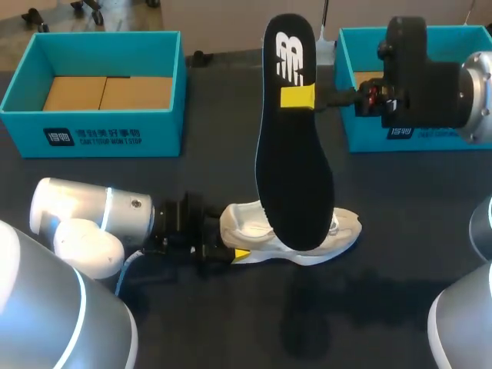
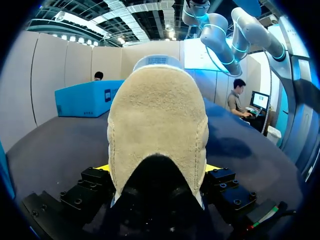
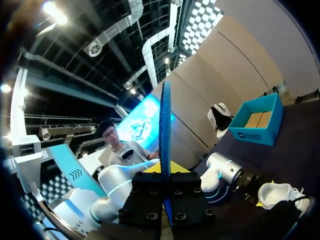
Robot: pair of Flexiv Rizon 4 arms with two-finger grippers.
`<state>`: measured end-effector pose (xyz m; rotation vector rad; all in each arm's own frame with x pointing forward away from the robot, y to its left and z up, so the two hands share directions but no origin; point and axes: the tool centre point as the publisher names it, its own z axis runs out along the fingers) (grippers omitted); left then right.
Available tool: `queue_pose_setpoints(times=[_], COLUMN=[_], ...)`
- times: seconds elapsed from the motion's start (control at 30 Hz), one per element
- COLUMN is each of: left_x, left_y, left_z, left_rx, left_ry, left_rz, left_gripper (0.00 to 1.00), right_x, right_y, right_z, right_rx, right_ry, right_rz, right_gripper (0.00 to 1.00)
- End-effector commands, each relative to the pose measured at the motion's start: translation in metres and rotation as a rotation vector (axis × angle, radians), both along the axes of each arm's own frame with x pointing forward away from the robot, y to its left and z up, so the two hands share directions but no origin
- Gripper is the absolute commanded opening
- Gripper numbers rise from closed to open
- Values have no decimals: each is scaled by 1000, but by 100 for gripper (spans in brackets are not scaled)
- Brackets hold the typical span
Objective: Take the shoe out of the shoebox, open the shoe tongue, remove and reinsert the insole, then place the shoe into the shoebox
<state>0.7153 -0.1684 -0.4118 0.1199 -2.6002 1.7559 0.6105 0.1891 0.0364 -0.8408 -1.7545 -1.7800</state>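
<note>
Two grippers, both occupied; left gripper clamped on the heel of the white shoe, which stands on its sole on the dark worktop; right gripper pinching the black insole, held upright, raised over the shoe; left shoebox and right shoebox, teal, at the far edge, well apart.

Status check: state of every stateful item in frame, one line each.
left gripper: shut on the shoe's heel.
right gripper: shut on the insole, raised above the table.
insole: out of the shoe, held in the air above it.
shoe: on the table, out of the box, no insole in it.
left shoebox: open, no shoe inside.
right shoebox: open, its inside mostly hidden by the right arm.
</note>
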Motion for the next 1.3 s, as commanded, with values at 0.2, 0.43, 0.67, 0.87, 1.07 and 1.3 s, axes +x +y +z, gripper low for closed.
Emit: queue_pose_setpoints(times=[0.2,0.43,0.67,0.87,1.07,1.3], left_x=[-6,-5,2,1,1,1], left_y=[13,23,33,39,43,43], left_z=[20,28,35,42,47,47], left_rx=[22,96,225,296,319,319], left_ry=[0,-9,-16,16,30,30], left_rz=[-20,-20,-34,-53,-53,-53], left_gripper=[100,100,100,100,100,100], right_x=[-8,-8,-8,-8,-8,-8], right_y=[7,7,7,7,7,7], right_z=[2,2,2,2,2,2], right_rx=[6,6,6,6,6,6], right_ry=[-1,-1,-1,-1,-1,-1], right_rz=[-20,-20,-20,-20,-20,-20], right_gripper=[0,0,0,0,0,0])
